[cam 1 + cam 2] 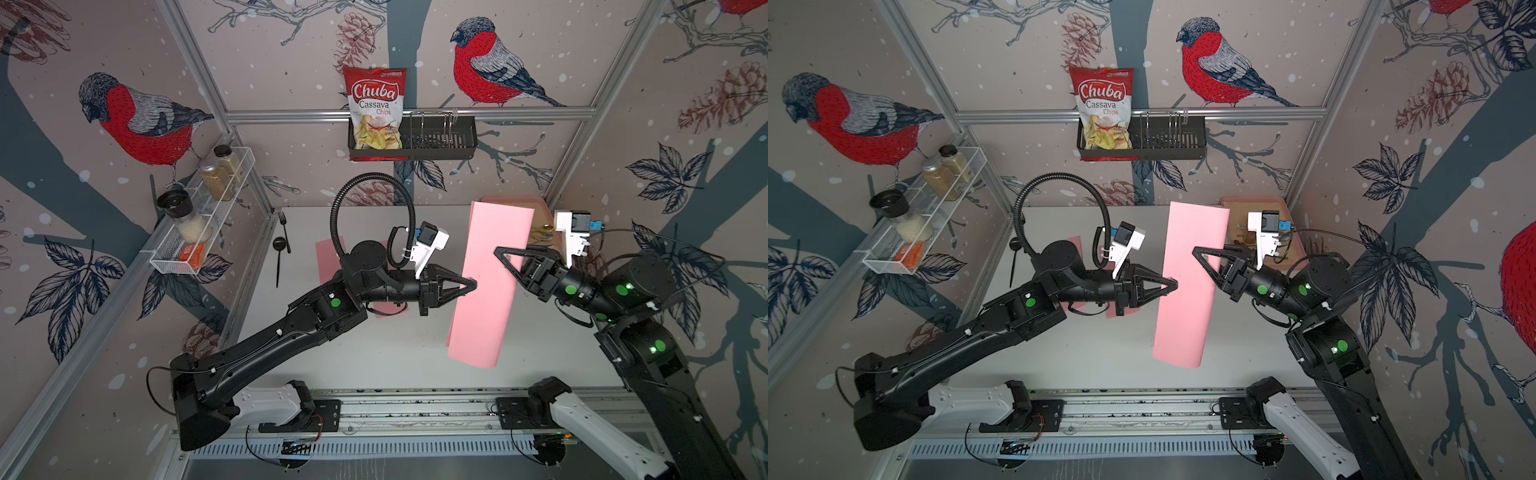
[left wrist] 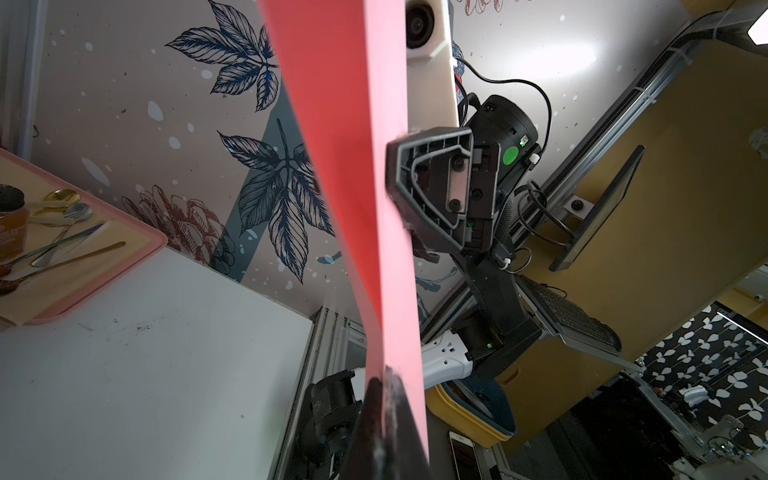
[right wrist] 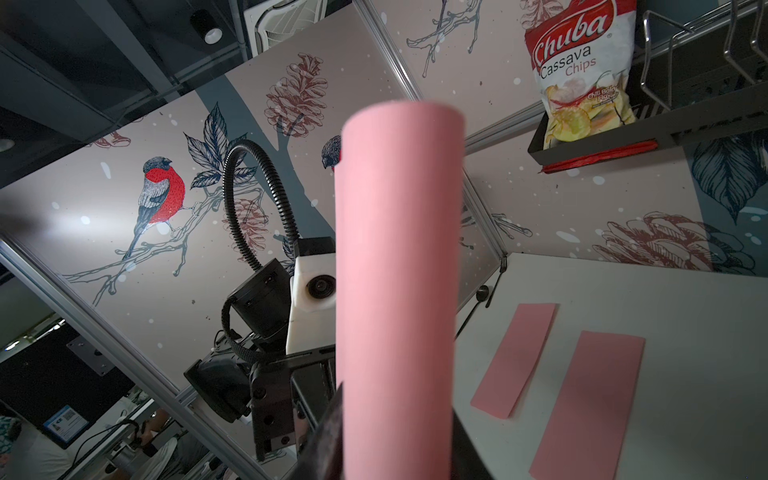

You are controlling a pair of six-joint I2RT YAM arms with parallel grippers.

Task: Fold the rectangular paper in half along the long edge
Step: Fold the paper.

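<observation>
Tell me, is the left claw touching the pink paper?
Touching. In the left wrist view, the left gripper is shut on the pink paper, its edge pinched between the fingertips with no gap.

The pink paper hangs upright in mid-air between your two grippers, so you have no straight way across. The left gripper pinches one long edge, and the right gripper reaches over the opposite one. Under and in front of the sheet, the table lies bare up to the front rail. The left arm stretches over two pink strips lying flat on the table's left half. A black fork and spoon line the left edge. Behind the right gripper, the pink tray fills the back right corner.
</observation>
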